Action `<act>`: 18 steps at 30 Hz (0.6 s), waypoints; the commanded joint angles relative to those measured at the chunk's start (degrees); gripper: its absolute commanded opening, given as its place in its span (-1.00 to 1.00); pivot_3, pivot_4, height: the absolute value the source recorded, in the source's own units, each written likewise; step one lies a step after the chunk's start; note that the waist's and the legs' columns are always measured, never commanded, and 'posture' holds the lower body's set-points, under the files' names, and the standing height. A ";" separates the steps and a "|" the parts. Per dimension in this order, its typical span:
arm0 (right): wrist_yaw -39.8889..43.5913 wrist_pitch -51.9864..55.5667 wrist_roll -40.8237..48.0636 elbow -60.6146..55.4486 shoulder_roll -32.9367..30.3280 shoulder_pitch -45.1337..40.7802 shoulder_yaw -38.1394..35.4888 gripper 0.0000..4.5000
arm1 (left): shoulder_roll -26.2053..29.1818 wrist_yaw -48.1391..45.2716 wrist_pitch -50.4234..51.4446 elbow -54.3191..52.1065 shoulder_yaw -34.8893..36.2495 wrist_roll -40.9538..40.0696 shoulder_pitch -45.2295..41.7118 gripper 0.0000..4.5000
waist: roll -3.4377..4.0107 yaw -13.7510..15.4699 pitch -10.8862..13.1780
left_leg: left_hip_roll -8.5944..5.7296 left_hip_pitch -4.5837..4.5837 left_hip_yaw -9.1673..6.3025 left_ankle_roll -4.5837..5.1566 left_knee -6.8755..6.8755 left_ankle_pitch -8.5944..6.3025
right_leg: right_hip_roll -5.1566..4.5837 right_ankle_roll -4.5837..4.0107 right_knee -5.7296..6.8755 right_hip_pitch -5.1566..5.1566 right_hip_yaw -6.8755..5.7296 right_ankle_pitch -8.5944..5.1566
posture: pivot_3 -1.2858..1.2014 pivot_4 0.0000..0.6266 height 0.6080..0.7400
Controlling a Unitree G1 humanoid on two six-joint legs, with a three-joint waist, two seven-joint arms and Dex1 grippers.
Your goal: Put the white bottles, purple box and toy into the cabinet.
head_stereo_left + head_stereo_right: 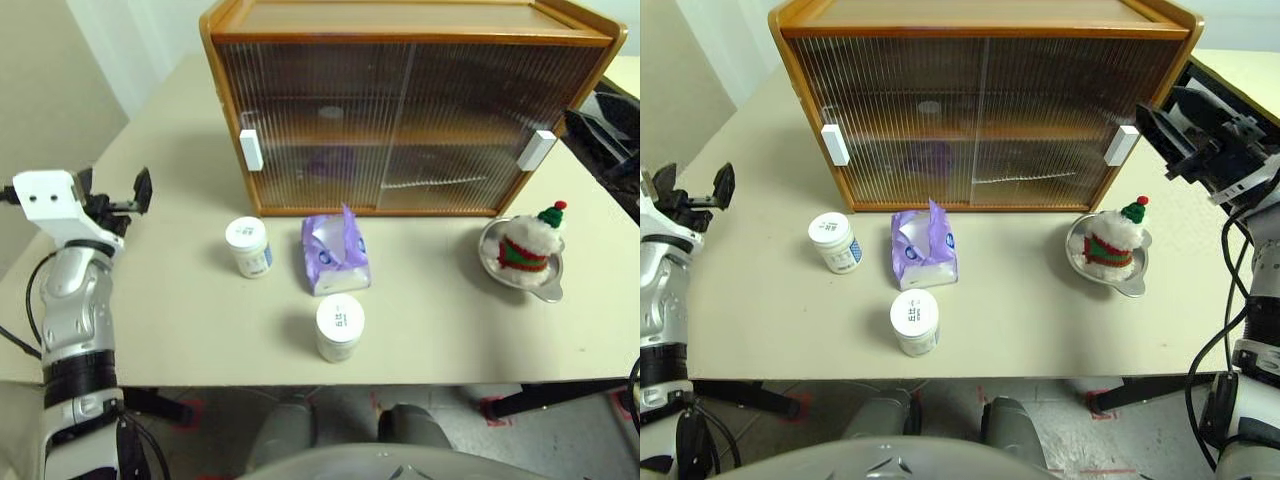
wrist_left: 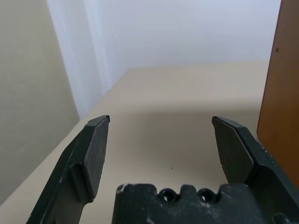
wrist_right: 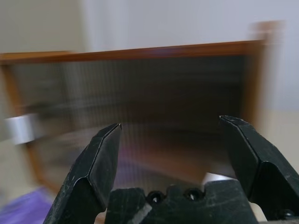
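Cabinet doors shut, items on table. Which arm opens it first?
Probably right: open right gripper hangs beside the cabinet's right handle. Open left gripper hangs farther from the left handle.

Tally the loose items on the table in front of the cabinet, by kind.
White bottles: 2
Purple box: 1
Toy: 1
Steel bowl: 1
Total: 5
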 commanded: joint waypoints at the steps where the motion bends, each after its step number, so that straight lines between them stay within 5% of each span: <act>1: 2.16 9.36 4.67 -8.13 -1.71 1.29 3.24 1.00 | 1.97 -2.52 2.73 0.41 0.29 -1.93 -0.86 0.98 | 0.00 -0.01 0.00 | 0.02 -0.04 0.00 0.00 0.00 0.00 | 0.00 -0.01 0.00 -0.03 -0.01 0.00 | 0.07 -1.00 1.00; 9: 5.25 12.99 5.63 -19.01 -0.24 -0.20 10.33 1.00 | 6.48 -11.85 12.48 -5.40 -1.61 -7.47 -1.02 0.98 | -0.01 0.24 0.01 | 0.10 -0.15 -0.01 -0.04 0.00 -0.02 | 0.01 -0.07 -0.04 -0.13 -0.10 0.03 | 0.09 -1.00 1.00; 18: 3.73 12.05 7.11 -21.54 6.72 -2.48 12.40 1.00 | 2.91 -11.26 17.92 -9.26 -3.93 -9.65 -2.57 0.98 | -0.09 0.79 -0.04 | 0.09 -0.49 -0.01 -0.03 0.06 -0.01 | 0.06 -0.01 -0.04 -0.43 -0.10 0.14 | 0.09 -1.00 1.00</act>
